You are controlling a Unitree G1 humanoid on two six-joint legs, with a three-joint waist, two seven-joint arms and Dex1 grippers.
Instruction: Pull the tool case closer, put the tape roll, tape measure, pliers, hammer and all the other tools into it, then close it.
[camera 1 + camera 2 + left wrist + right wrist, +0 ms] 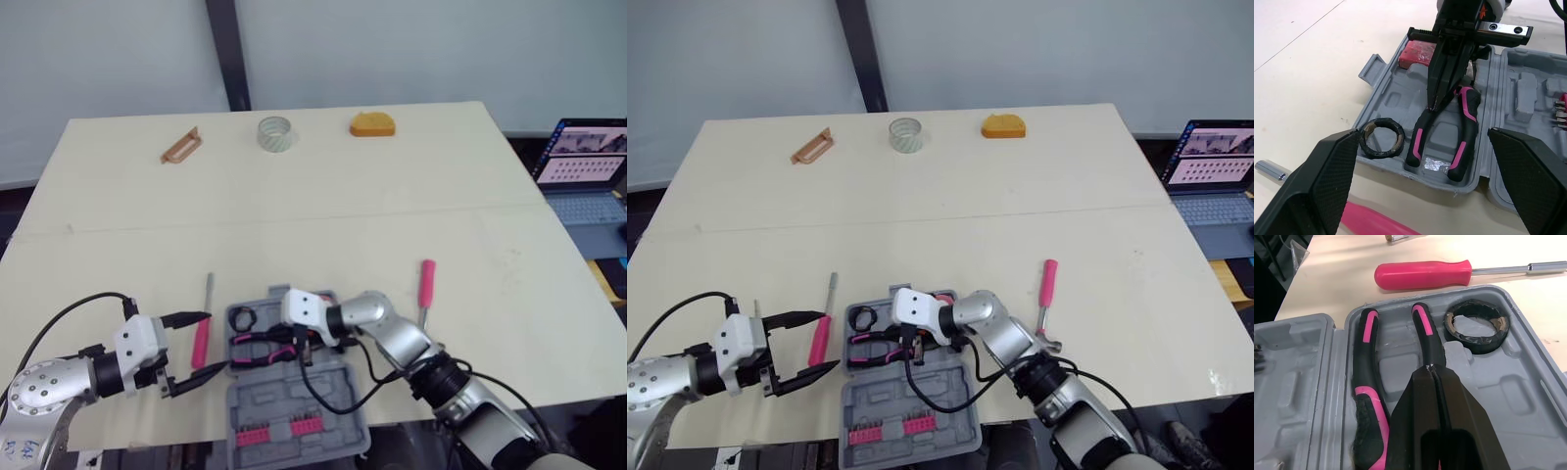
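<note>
Right gripper (1431, 369) first: its two black fingers are pressing flat together with no gap, tips resting on one handle of the pliers (1367, 357); I cannot tell that it is clasping anything. Those pliers, black grips with pink stripes, are lying in the far half of the grey tool case (265, 397), which is sitting open at the table's (323, 211) near edge. I'm seeing a black tape ring (1476, 343) lying at the tray's 10 o'clock corner. At the case's 9 o'clock the left gripper (831, 340) is hovering wide open, its fingers straddling a pink screwdriver (1422, 274) without touching it. At 2 o'clock a pink-handled tool (427, 276) is lying apart. Far off, a clear tape roll (276, 133) is standing at 12, an orange object (372, 124) at 1, a tan bracket (181, 147) at 11.
</note>
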